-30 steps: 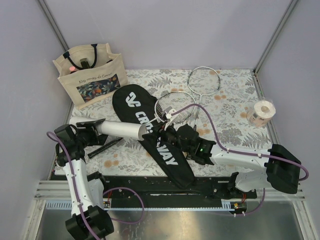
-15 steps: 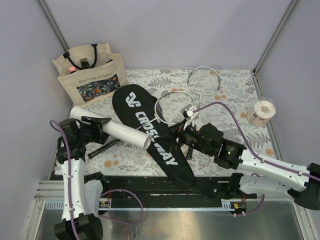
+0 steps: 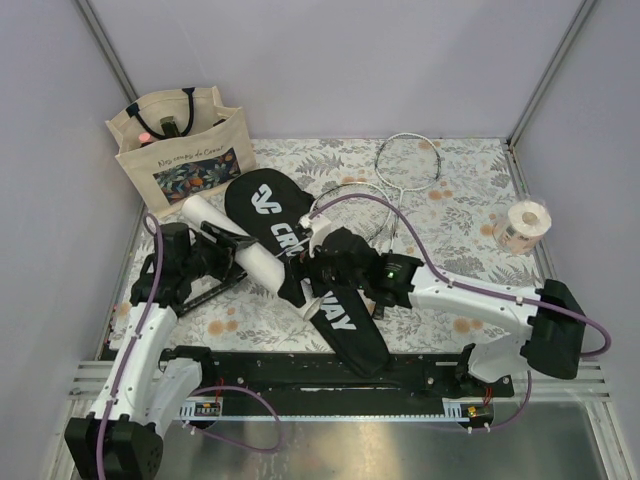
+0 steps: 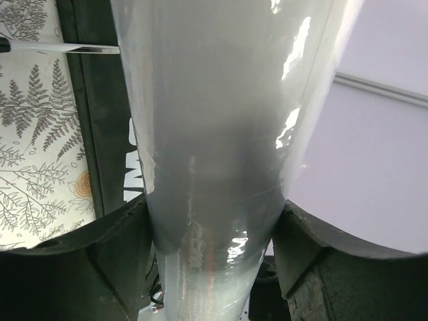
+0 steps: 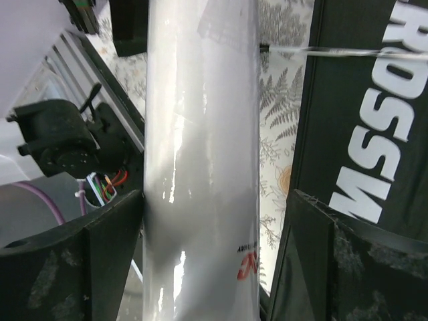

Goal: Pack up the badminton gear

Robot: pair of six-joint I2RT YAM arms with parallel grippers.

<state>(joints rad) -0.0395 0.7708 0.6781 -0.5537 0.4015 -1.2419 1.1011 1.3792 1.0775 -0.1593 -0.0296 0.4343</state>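
Step in hand, as I read it: moving the white tube (image 3: 258, 262), with both arms on it. The left gripper (image 4: 212, 226) has its fingers clamped on both sides of the tube. The right gripper (image 5: 214, 224) has its fingers spread wide and straddles the tube nearer its front end. One finger sits against it and there's a clear gap on the other side, so that's no grip.

The tube lies diagonally, its far end toward the tote bag (image 3: 180, 150) and its near end over the edge of the black cover (image 3: 350, 335). It is lifted, not resting.

Next move probably calls for the right fingers to close squarely on the tube, or to back off. The tube is slick, so a centred grip matters. Can't tell whether the cover's opening is unzipped.

Materials:
- Tube: glossy, smooth, rigid cylinder with small red print.
- Cover: matte black fabric, racket-shaped, flat, white "CROSSWAY" lettering.
- Rackets: both unpacked. The far racket (image 3: 410, 162) has a thin white hoop and fine strings. The nearer racket (image 3: 352, 185) is partly hidden by the right arm.
- Counter (image 3: 470, 200): fern-print cloth.
- Tape roll (image 3: 523, 225): off at the right edge.
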